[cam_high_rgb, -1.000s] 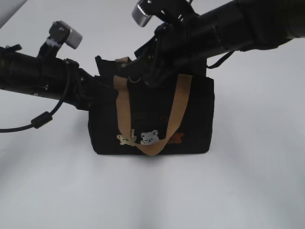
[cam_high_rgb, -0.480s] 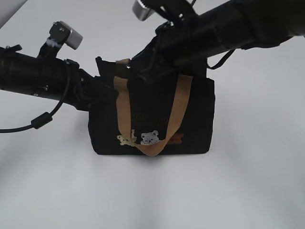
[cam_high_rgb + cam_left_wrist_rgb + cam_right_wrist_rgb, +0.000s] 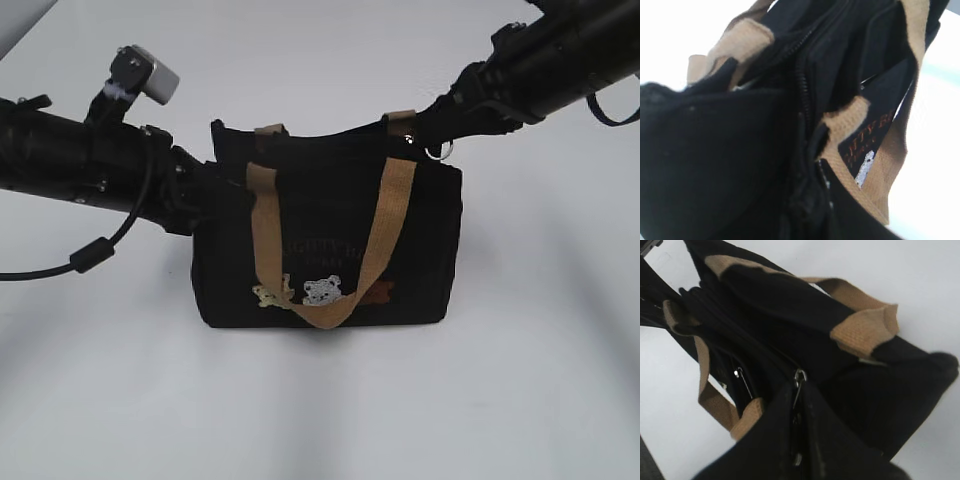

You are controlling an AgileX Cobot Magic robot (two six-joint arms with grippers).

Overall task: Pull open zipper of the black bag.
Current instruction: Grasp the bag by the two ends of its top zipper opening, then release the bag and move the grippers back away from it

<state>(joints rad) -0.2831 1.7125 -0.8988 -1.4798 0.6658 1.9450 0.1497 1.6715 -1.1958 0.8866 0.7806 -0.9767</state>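
The black bag (image 3: 320,215) stands upright on the white table, its tan handle (image 3: 385,225) hanging down the front over small bear patches. My left gripper (image 3: 205,192) is shut on the fabric at the bag's top left corner; in the left wrist view the zipper line (image 3: 802,95) runs away from the gripper (image 3: 805,192). My right gripper (image 3: 428,135) is at the bag's top right end, shut on the zipper's metal pull tab (image 3: 799,379), with the silver ring (image 3: 438,152) dangling below it. The bag's top gapes behind the front panel.
The white table (image 3: 320,410) surrounds the bag on all sides. My left arm's cable (image 3: 90,252) loops down at the left. The right arm (image 3: 560,60) slants in from the upper right.
My right gripper closed on the pull near the bag's left-middle top and moved right to the far end, taking the pull along. The bag shifted slightly right. The left gripper kept its hold.
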